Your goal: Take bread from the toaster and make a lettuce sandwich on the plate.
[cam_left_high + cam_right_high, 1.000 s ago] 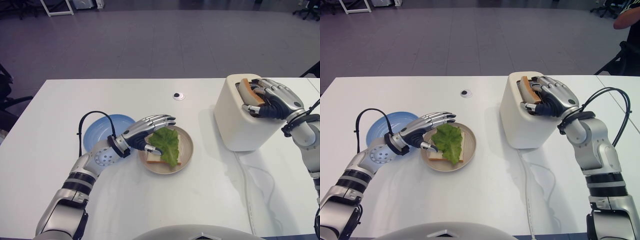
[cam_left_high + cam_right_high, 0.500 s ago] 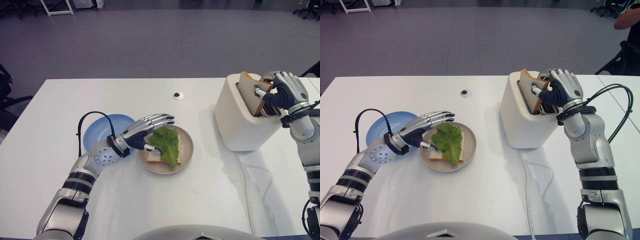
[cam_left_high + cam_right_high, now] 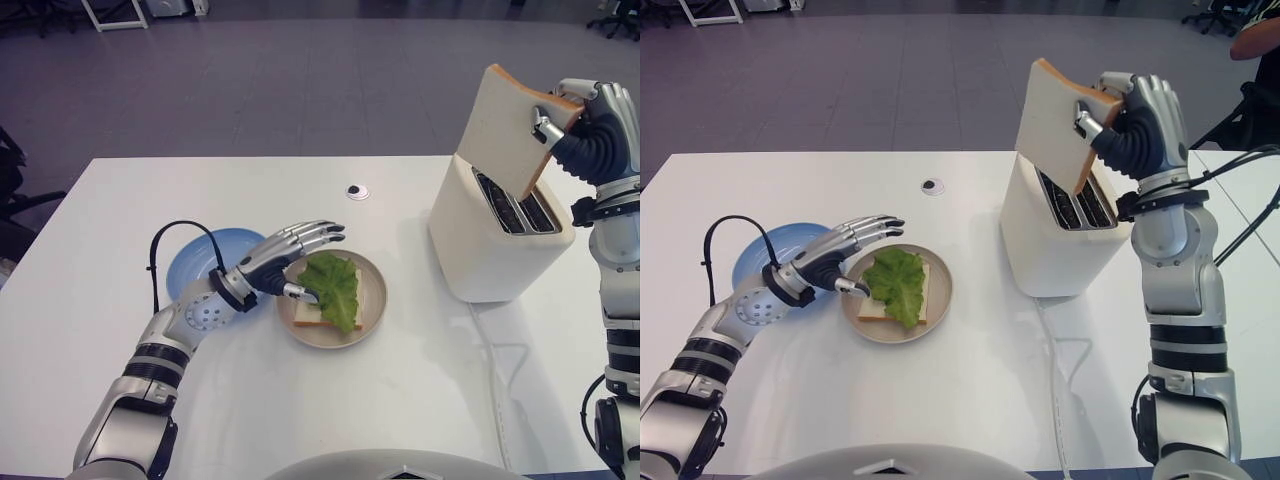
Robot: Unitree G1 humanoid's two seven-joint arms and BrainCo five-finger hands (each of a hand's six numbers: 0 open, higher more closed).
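Now my right hand [image 3: 1140, 125] is shut tight on the bread [image 3: 1055, 125], high over the toaster [image 3: 1050, 250] | plate [image 3: 943, 285] with lettuce [image 3: 895, 285] lies on the desk [image 3: 970, 400] to my left | left hand [image 3: 840, 262] open beside it

White desk [image 3: 400, 400], wide and flat. Carries a cream toaster [image 3: 480, 250] at the right, upright, with its slots facing up. Trails a white cord [image 3: 500, 370] from the near side of the toaster's base toward the near edge, in loose bends. Holds a tan plate [image 3: 378, 295] near the middle and a blue dish [image 3: 190, 270] just beside it on the left. Bears a small black-and-white round thing [image 3: 357, 191] farther back, well apart from plate, dish and toaster.
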